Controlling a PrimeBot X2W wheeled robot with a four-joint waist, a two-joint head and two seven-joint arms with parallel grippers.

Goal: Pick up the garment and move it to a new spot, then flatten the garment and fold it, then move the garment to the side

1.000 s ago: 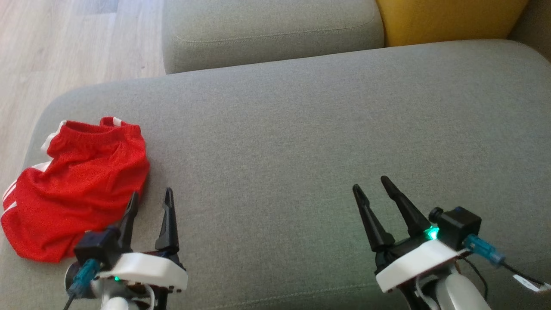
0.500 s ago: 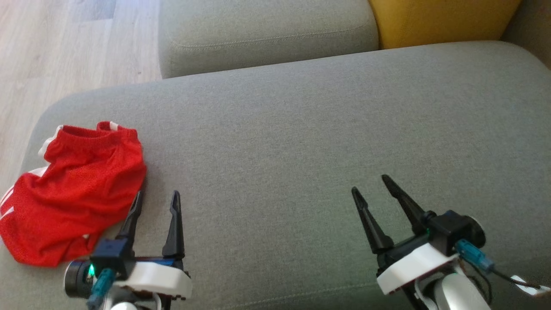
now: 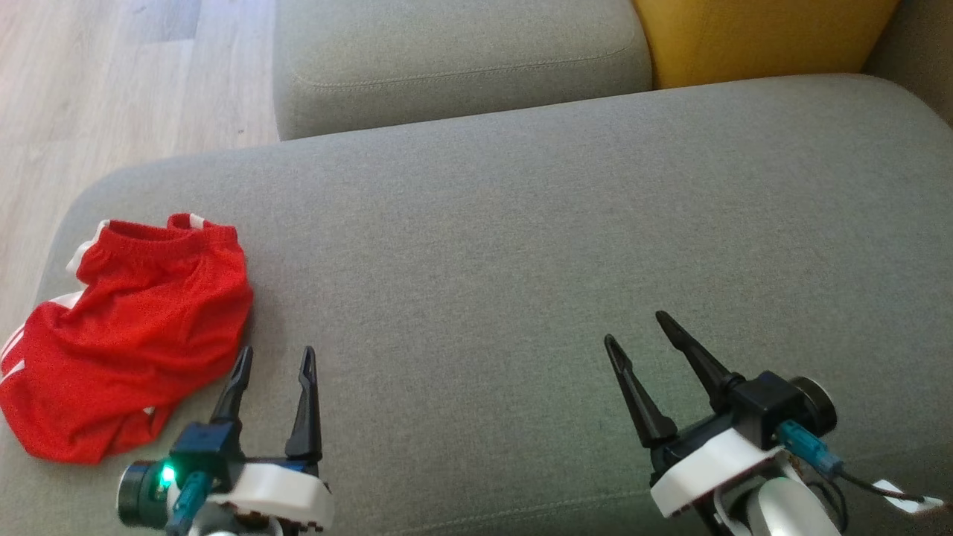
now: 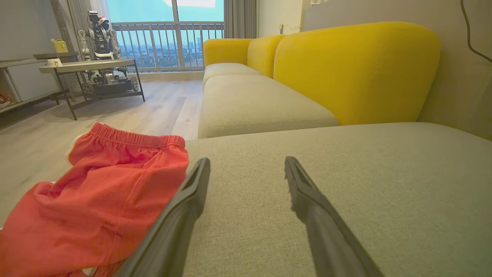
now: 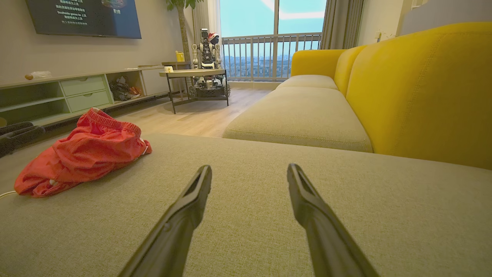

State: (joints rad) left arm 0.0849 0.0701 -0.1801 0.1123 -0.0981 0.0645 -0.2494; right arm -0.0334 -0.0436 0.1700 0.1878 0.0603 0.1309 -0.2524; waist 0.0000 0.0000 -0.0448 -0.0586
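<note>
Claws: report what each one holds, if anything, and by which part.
Nothing is held. The left claw and right claw are both open and empty; the red shorts lie free on the grey cushion, beside the left claw.

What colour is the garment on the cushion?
The garment is red with white side stripes, clearest in the head view.

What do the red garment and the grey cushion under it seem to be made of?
The red garment: probably thin synthetic mesh, matte; a fine dotted texture and soft creases show. The grey cushion: woven upholstery fabric, matte; a grainy weave shows.
</note>
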